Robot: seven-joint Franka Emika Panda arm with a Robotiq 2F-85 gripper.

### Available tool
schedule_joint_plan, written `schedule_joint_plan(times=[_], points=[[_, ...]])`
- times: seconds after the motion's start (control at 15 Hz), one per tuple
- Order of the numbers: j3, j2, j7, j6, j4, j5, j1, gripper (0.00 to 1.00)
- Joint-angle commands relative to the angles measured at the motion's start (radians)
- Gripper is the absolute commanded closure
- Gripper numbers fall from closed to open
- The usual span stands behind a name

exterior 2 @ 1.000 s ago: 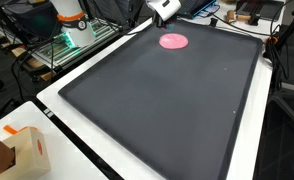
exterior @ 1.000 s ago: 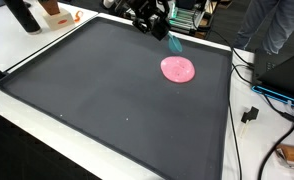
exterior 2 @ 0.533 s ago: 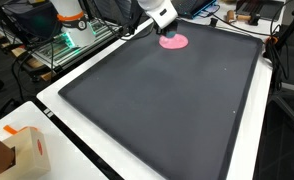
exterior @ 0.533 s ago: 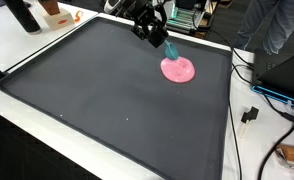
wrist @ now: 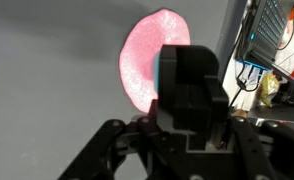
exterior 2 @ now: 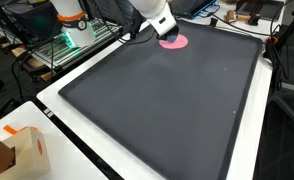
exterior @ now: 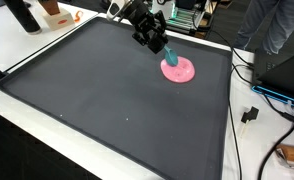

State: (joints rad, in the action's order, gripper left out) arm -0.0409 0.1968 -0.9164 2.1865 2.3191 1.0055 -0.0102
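A flat pink disc [exterior: 179, 70] lies on the big black mat [exterior: 107, 100] near its far edge; it also shows in the other exterior view [exterior 2: 175, 42] and in the wrist view [wrist: 147, 55]. My gripper [exterior: 159, 42] hangs just above and beside the disc, shut on a short teal stick-like object [exterior: 170, 54]. The stick slants down, and its tip reaches just inside the disc's far rim. From the opposite side, the gripper [exterior 2: 165, 30] partly covers the disc. In the wrist view the black fingers [wrist: 192, 80] stand apart and hide the teal object.
The white table rim [exterior: 47, 110] frames the mat. Cables and a plug [exterior: 249, 115] lie at one side, a dark bottle [exterior: 23, 14] at a far corner, and a cardboard box [exterior 2: 17, 150] at a near corner. A person [exterior: 279, 25] stands behind.
The gripper has dropped with the teal object. The object's tip has gone from beyond the disc to just inside the disc's rim.
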Motion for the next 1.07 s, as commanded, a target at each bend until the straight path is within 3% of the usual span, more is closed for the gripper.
schedule_joint_plan(times=[0.0, 1.0], points=[[-0.01, 0.035, -0.032, 0.043, 0.001, 0.037, 0.0, 0.74], [0.007, 0.119, -0.017, 0.09, -0.021, 0.006, 0.013, 0.74]])
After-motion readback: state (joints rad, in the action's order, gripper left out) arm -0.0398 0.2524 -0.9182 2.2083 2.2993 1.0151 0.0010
